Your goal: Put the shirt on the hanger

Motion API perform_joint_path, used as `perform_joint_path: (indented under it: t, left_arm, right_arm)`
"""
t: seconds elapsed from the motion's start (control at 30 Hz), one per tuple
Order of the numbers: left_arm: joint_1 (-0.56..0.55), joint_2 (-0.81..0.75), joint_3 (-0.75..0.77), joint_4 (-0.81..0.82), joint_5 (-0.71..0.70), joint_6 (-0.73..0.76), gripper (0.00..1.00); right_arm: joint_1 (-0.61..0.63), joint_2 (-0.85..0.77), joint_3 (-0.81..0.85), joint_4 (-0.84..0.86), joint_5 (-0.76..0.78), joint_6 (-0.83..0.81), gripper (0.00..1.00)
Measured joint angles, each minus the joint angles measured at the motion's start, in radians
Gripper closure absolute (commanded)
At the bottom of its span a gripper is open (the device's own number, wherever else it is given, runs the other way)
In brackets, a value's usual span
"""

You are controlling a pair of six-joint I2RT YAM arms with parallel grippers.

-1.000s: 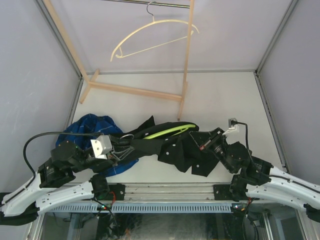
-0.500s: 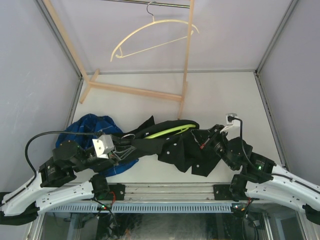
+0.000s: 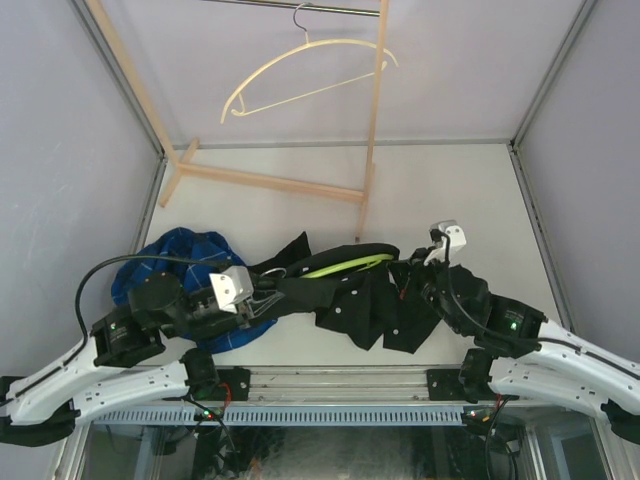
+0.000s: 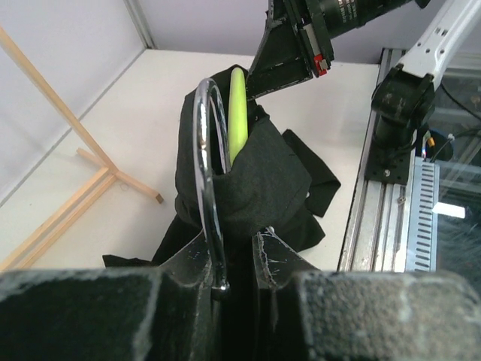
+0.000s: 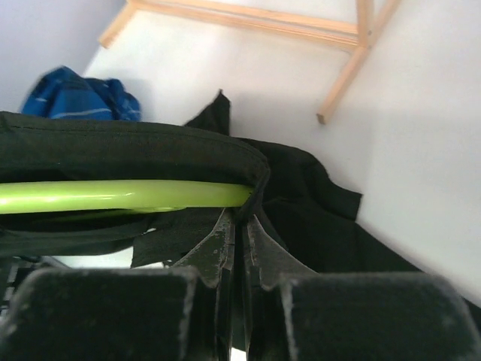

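Mid-table | 1 black shirt, 1 green hanger | left pincer clamps shirt; right pincer seemingly pinches shirt

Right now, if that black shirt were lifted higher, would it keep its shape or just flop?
Probably flop: the shirt drapes in loose folds around the green hanger. It is likely light for its size, since that thin hanger carries part of it. It might also slide along the smooth plastic.
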Motion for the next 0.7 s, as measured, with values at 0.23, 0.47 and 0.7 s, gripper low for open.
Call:
perform_joint_path:
  t: [0.23,0.47,0.7]
  left_arm:
    - [0.000,0.068,0.045,-0.058,-0.013,0.019,1.00]
    - [0.000,0.037,0.049,-0.106,-0.023,0.021,1.00]
    - [0.000,-0.026,0.084,-0.172,-0.025,0.021,1.00]
  right_arm:
    - [0.000,0.061,0.025,-0.072,0.044,-0.068,1.00]
    - [0.000,0.103,0.036,-0.086,0.113,-0.094,1.00]
    - [-0.087,0.088,0.036,-0.169,0.275,-0.176,1.00]
